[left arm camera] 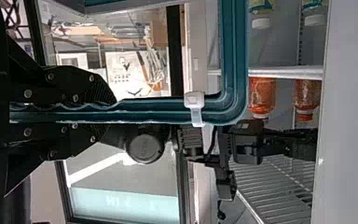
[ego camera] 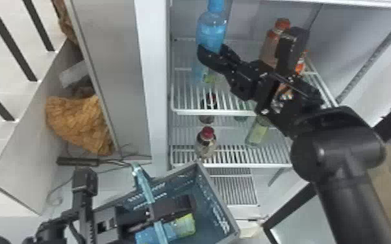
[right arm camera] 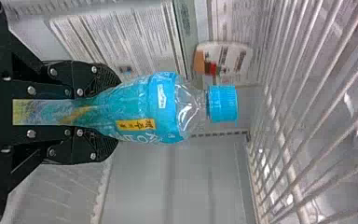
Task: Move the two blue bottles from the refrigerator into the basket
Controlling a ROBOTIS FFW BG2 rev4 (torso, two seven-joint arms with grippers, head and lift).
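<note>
"Where are the blue bottles?"

"One, clear plastic with a blue wrap and a round blue cap [right arm camera: 223, 103], stands upright at the upper wire shelf [ego camera: 217, 112] of the white refrigerator [ego camera: 157, 81]. My right gripper [ego camera: 211, 51], two flat black fingers, is clamped around it. Whether its base touches the shelf, I cannot tell. The other, blue with a yellow-green band [ego camera: 173, 230], lies on its side in the grey-blue plastic basket [ego camera: 217, 202]."

"And your left gripper?"

"My left gripper [ego camera: 169, 209] is closed on the basket's teal handle [ego camera: 144, 186], above that second bottle. In the left wrist view a white clip [left arm camera: 196, 108] sits on the handle, beyond my fingertips."

"What else is around?"

"Just beside my right gripper, on the upper shelf, is a bottle with an orange-red cap [ego camera: 271, 42]. On the shelf below, a dark bottle with a red cap [ego camera: 206, 142] stands to the left, and a pale green bottle [ego camera: 257, 131] is to its right. Outside the refrigerator, well to the left, I see a crumpled orange-brown bundle [ego camera: 78, 123]."
</note>
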